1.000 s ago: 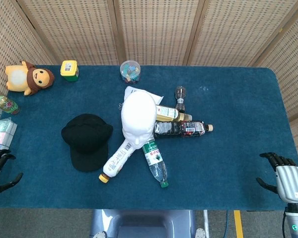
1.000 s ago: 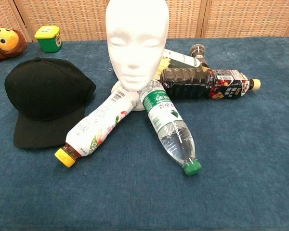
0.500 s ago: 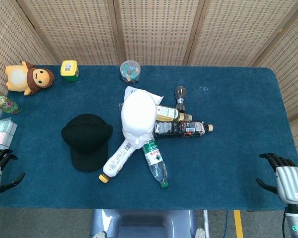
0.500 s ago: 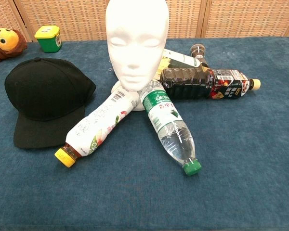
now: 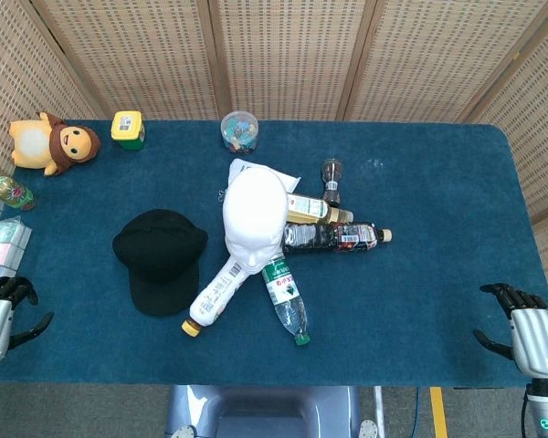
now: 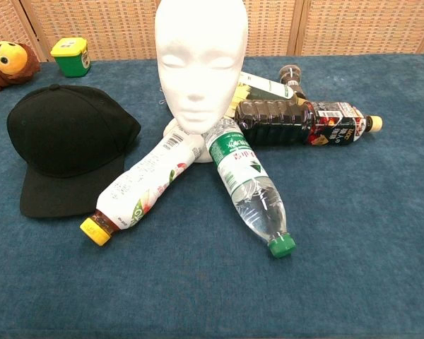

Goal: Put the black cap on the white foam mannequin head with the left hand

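The black cap (image 5: 159,256) lies flat on the blue table, brim toward the front edge; the chest view shows the cap (image 6: 67,145) at the left. The white foam mannequin head (image 5: 255,217) stands upright just right of it, and the chest view has the head (image 6: 200,60) facing the camera. My left hand (image 5: 2,316) hovers at the table's front left corner, far left of the cap, fingers apart and holding nothing. My right hand (image 5: 528,329) sits at the front right corner, fingers apart and empty. Neither hand appears in the chest view.
Several bottles fan out around the mannequin's base: a yellow-capped bottle (image 5: 218,292), a green-capped water bottle (image 5: 285,299), a dark bottle (image 5: 333,236). A plush monkey (image 5: 50,142), a yellow-lidded tub (image 5: 127,129) and a clear jar (image 5: 239,130) line the back edge.
My left hand has drifted slightly to the right at the front left corner. The right hand has barely moved. Cap, head and bottles are unmoved.
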Robot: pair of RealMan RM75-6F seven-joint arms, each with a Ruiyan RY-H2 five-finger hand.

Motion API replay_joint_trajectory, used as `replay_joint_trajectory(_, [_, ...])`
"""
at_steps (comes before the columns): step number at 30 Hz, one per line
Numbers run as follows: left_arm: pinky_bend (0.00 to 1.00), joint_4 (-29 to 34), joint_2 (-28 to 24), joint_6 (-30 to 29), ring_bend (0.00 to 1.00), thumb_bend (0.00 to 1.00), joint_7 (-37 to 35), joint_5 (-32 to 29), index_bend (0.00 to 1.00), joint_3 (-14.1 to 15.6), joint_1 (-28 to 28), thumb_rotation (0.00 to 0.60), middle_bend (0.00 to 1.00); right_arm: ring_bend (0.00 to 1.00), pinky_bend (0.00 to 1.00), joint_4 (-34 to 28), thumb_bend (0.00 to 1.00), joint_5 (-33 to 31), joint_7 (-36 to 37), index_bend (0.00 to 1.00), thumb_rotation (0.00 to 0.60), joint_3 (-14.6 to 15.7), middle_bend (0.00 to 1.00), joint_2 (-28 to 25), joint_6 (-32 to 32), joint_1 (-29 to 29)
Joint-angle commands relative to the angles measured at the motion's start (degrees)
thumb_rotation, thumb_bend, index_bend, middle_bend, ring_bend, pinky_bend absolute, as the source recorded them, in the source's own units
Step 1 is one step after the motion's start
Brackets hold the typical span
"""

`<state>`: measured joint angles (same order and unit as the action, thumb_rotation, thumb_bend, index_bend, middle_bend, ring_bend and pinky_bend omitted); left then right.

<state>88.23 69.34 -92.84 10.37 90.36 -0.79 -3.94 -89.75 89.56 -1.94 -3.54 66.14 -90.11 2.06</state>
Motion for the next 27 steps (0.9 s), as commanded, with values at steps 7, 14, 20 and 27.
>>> replay_joint_trajectory(7, [0.74,-0.37,4.32,5.38,0.52,0.18,5.26,1.74,0.65,0.91,-2.73,0.6,0.65,0.41,0.4,0.95,0.11,0.34,1.14,0.3,0.6,0.15,0.35,0.38,-0.59,-0.3])
replay_joint_trajectory(14, [0.79,-0.71,8.55,10.68,0.56,0.17,9.03,1.31,0.67,0.15,-6.03,0.6,0.7,0.41,0.4,1.47,0.11,0.3,2.02,0.3,0.6,0.3,0.35,0.16,-1.19,-0.84])
replay_joint_trajectory(20, [0.79,-0.15,11.27,15.92,0.56,0.15,9.63,-0.85,0.67,0.25,-8.23,0.6,0.7,0.41,0.4,2.1,0.11,0.14,2.81,0.3,0.6,0.49,0.35,0.3,-1.88,-1.53])
replay_joint_trajectory(27, [0.79,-1.97,15.07,17.85,0.56,0.14,12.52,-2.49,0.67,0.13,-9.21,0.6,0.7,0.41,0.4,2.54,0.11,-0.22,3.49,0.3,0.6,0.42,0.35,0.13,-2.15,-1.96])
